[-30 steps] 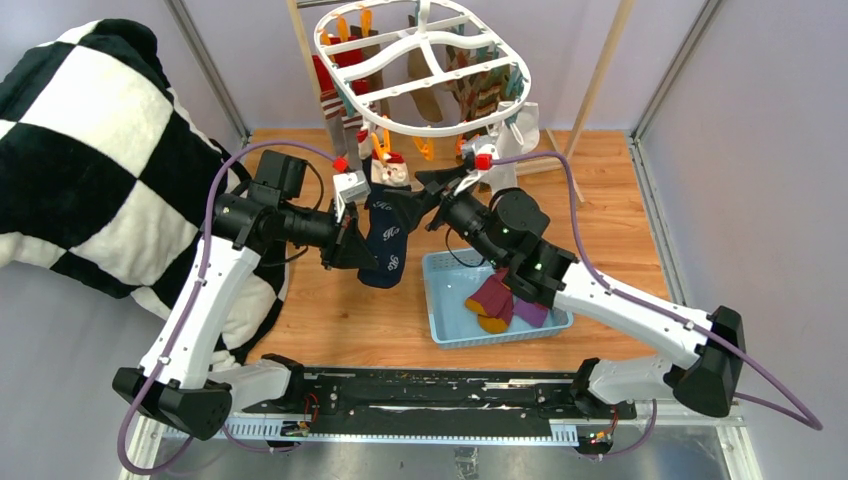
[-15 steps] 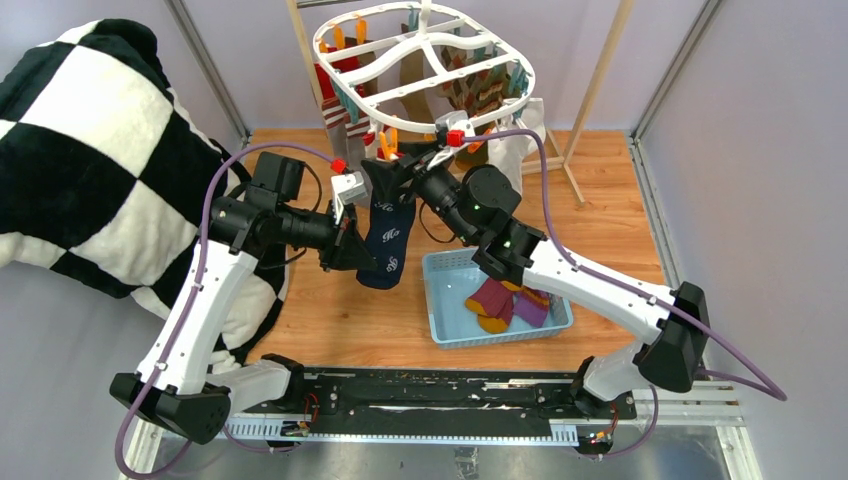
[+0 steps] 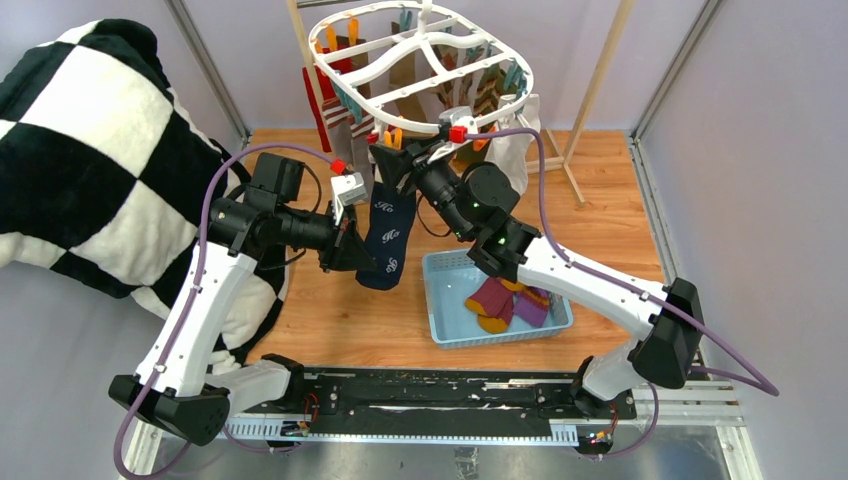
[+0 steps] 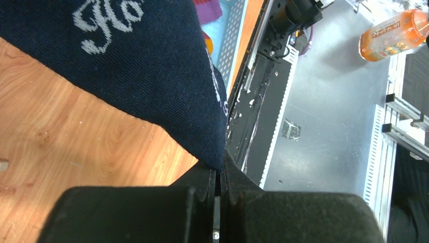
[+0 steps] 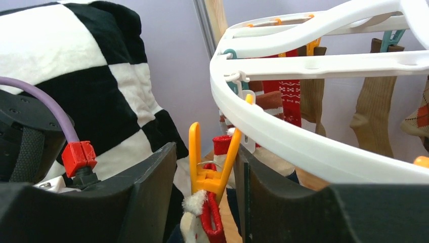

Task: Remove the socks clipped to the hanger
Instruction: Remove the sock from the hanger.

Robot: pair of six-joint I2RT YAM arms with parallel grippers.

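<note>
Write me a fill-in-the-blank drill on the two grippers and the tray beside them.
1. The sock pinched in the left gripper is coloured ____.
2. The right gripper stands ____ around an orange clip on the white hanger.
3. The tray holding loose socks is light ____.

Missing words: navy; open; blue.

walls [image 3: 770, 150] pale lilac | floor [image 3: 330, 320] light wood | black-and-white checked blanket [image 3: 90, 150] left | wooden rack [image 3: 603, 62] rear
</note>
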